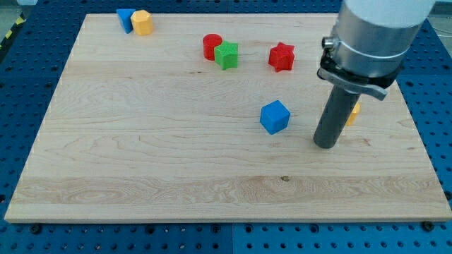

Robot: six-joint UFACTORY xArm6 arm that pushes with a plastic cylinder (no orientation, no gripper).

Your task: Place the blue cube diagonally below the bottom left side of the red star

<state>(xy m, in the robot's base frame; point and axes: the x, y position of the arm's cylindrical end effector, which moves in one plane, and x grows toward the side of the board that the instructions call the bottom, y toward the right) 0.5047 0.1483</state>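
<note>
Pincer: none fitted, so no open or closed state to give; the arm ends in a straight dark matte rod under a smooth silver-grey cylindrical housing (378, 35) with a black clamp ring. My tip (325, 144) sits on the table (141, 155), a pale wooden board with clear lengthwise grain and a small dark knot low of centre. The tip is to the view's right of the blue cube (275, 117) and slightly lower, near it but with a gap of bare wood between, not touching. The blue cube is matte with slightly rounded edges, turned so one corner faces the view's bottom. It lies below the red star (282, 56), almost straight under it and only slightly toward the view's left, well apart from it. The red star is a chunky, matte block with short blunt points. To its left, the green block (227, 55) has a notched, roughly star-like outline and touches the red cylinder (212, 45). At the top left corner, a blue wedge-like block (125, 19) touches a yellow faceted block (143, 22). Another yellow block (354, 111) shows only a sliver behind the rod, so its shape is unclear. A blue perforated panel (438, 106) surrounds the table.
</note>
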